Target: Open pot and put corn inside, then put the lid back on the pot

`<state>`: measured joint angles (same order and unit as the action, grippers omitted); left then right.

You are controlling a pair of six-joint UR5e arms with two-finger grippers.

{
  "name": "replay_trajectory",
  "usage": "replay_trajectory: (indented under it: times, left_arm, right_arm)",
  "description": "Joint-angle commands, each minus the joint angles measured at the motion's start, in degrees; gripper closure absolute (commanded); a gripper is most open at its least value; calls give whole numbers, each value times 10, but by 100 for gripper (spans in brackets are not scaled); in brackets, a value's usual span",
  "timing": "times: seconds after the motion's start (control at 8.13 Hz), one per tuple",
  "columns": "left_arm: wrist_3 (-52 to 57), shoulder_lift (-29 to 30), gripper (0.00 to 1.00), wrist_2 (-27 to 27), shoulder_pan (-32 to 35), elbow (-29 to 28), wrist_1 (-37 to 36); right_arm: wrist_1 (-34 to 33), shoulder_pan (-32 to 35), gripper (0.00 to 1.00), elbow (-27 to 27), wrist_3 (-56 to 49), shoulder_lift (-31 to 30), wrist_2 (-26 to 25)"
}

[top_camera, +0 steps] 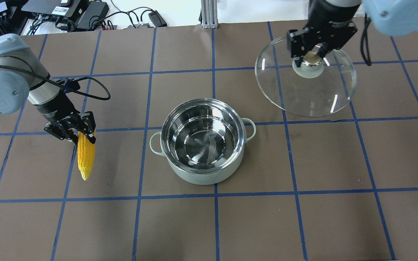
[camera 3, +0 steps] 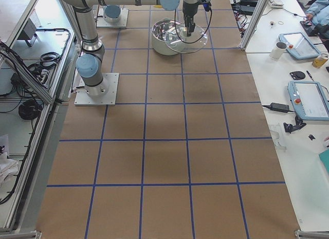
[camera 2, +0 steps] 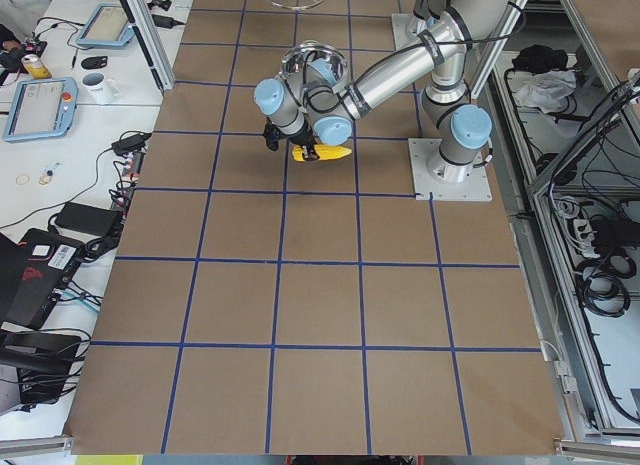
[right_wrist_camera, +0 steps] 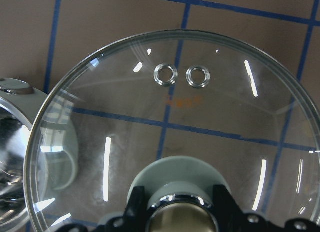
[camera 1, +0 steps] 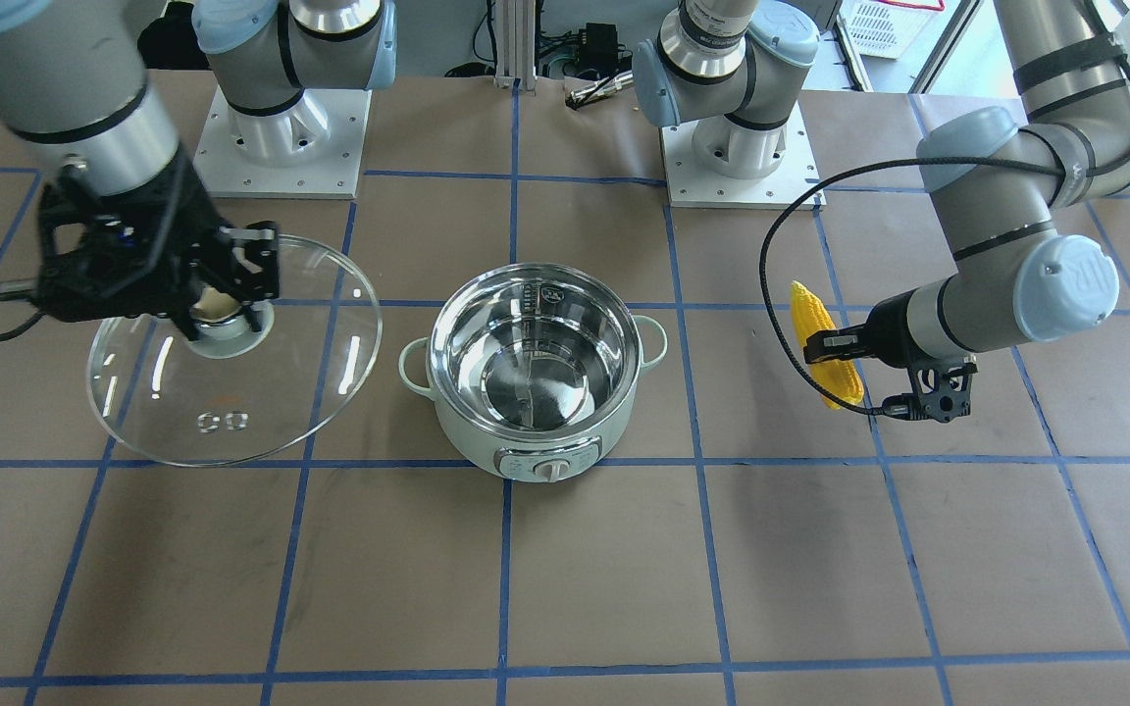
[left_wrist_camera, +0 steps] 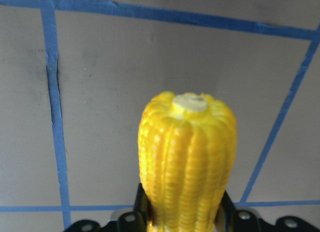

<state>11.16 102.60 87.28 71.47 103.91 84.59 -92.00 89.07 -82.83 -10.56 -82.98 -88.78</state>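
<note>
**Front-facing view.** The pot (camera 1: 472, 422) stands open and empty at the middle of the counter (camera 1: 624, 588), with its dial (camera 1: 550, 471) toward the operators' edge. The right claw (camera 1: 222, 314) is closed on the knob (camera 1: 215, 308) of the lid (camera 1: 231, 402). It holds the lid roughly level, between the pot and the counter's right end. The left claw (camera 1: 825, 349) is clamped on the corn (camera 1: 813, 312), between the pot and the left end.

**Overhead view.** The corn's long axis runs toward the robot's edge, crosswise to the line from left claw to pot. The pot lies to that claw's right, well apart, with bare counter between them.

**Left view.** The near arm bends over the corn, and the pot sits just beyond it.

**Right view.** The lid hangs beside the pot on the near side, and here its glass overlaps the pot.

**Left wrist view.** The corn fills the claw and juts forward, with a pale core at its free end. The pot is out of view.

**Right wrist view.** The knob sits in the claw, and the vent holes (right_wrist_camera: 185, 75) lie at the lid's far side. The pot's rim shows at the view's left edge.

**Judgement.** The opening step looks done. The next move is a sideways carry of the corn, rightward over the rim. The corn will probably have to be tilted so that it drops inside.
</note>
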Motion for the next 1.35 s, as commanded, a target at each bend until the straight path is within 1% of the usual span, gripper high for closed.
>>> replay_trajectory:
  times: [0.0,0.12,0.25,0.37,0.49,0.74,0.98,1.11,1.23]
  left_arm:
    - [-126,-38,100,-13,95,-47,3]
    - [-160,-44,100,-44,137,-73,-2]
    - [-202,-44,100,-69,167,-101,-2]
    - [-225,-45,100,-96,190,-117,-2]
    - [-226,-45,100,-101,211,-120,-2]
    - [-236,-32,100,-139,243,-116,-5]
    - [-242,-21,100,-147,275,-115,4]
    - [-262,-9,100,-160,295,-110,5]
    - [-274,11,100,-158,306,-104,-6]
  right_arm:
    - [27,-128,97,0,-160,-4,-38]
    - [33,-133,98,-1,-161,-4,-35]
    - [33,-133,99,-5,-161,-4,-32]
    - [33,-133,99,-7,-161,-4,-32]
    - [33,-133,100,-8,-161,-4,-32]
    - [33,-133,100,-8,-161,-4,-31]
    - [32,-133,100,-9,-161,-4,-31]
    - [33,-133,100,-10,-161,-4,-30]
    - [31,-133,100,-9,-165,-4,-31]
